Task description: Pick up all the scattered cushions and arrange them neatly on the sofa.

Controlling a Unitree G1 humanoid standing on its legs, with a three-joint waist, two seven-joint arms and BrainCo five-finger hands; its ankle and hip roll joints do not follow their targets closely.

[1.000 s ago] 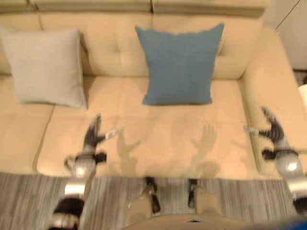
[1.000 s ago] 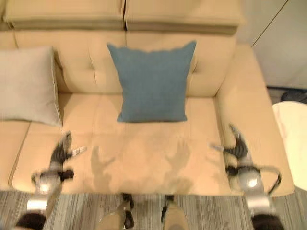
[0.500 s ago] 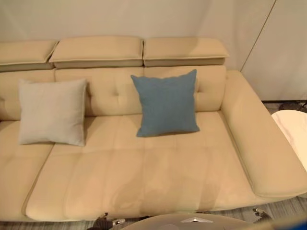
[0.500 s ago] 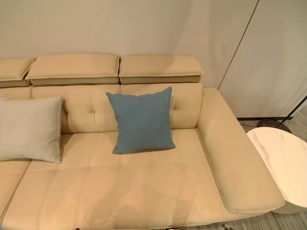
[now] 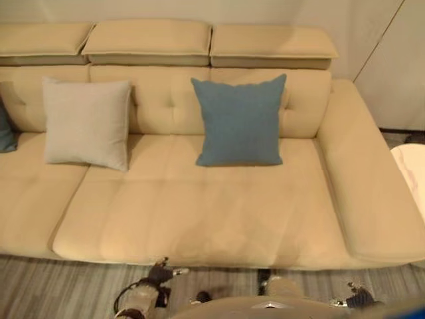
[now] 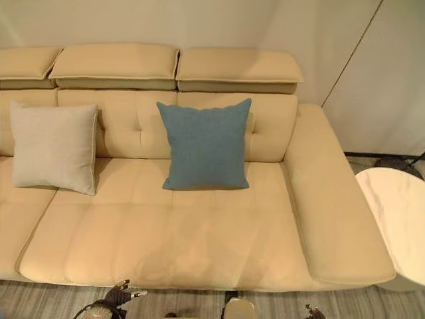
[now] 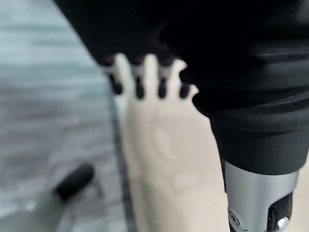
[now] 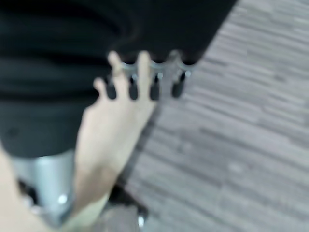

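Two cushions lean upright against the backrest of the cream sofa point(image 5: 199, 219): a blue cushion point(image 5: 240, 119) near the middle and a beige cushion point(image 5: 87, 122) at 9 o'clock of it, well apart. A sliver of another blue cushion point(image 5: 5, 129) shows at the far 9 o'clock edge (mostly cut off). The seat in front of them lies bare. At 3 o'clock of the sofa's arm stands a pale round tabletop point(image 6: 398, 219). The left robot hand point(image 5: 160, 272) hangs low at 6 o'clock over the striped grey floor point(image 5: 53, 289), fingers straight and loose, holding nothing. The right robot hand point(image 8: 145, 79) hangs likewise at about 5 o'clock, fingers extended and empty.
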